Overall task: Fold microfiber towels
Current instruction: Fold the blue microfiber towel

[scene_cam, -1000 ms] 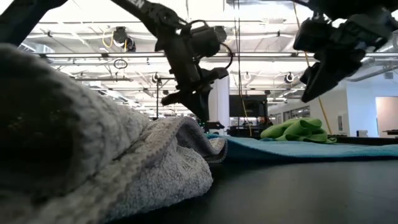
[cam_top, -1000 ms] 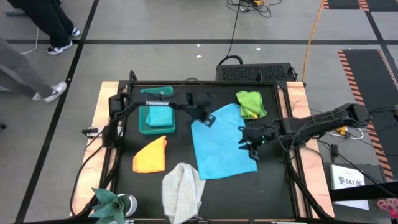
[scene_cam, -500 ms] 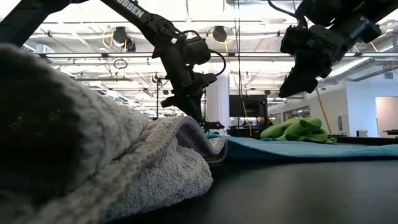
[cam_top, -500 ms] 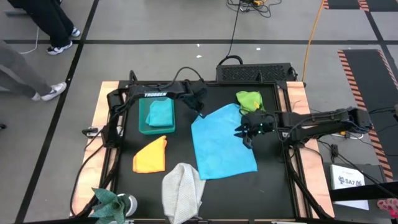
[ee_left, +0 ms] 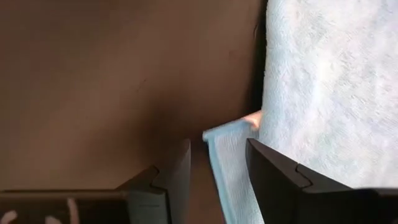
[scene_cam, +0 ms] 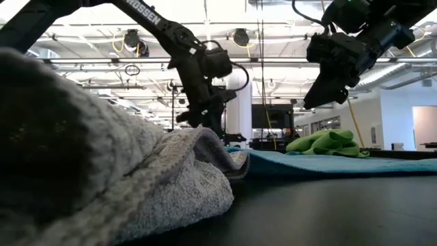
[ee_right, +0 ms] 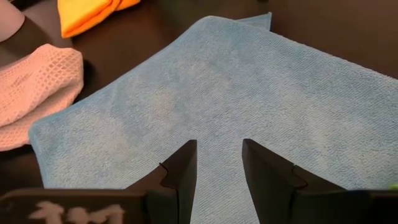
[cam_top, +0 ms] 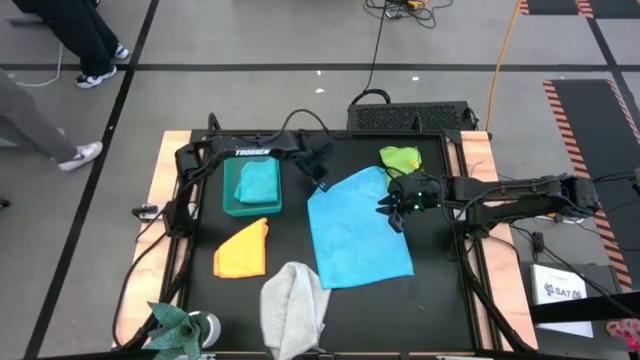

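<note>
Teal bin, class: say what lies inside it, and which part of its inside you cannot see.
Inside the bin lies a folded teal towel. It covers most of the floor, so whatever may lie beneath it is hidden. The left arm also crosses the bin's far edge.

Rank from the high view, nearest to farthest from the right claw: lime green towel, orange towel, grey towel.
Measured from the right claw, which hangs over the light blue towel's right edge:
1. Lime green towel, just behind the claw, at the table's back right.
2. Grey towel, at the front edge, left of the claw.
3. Orange towel, farther left, in front of the teal bin.
</note>
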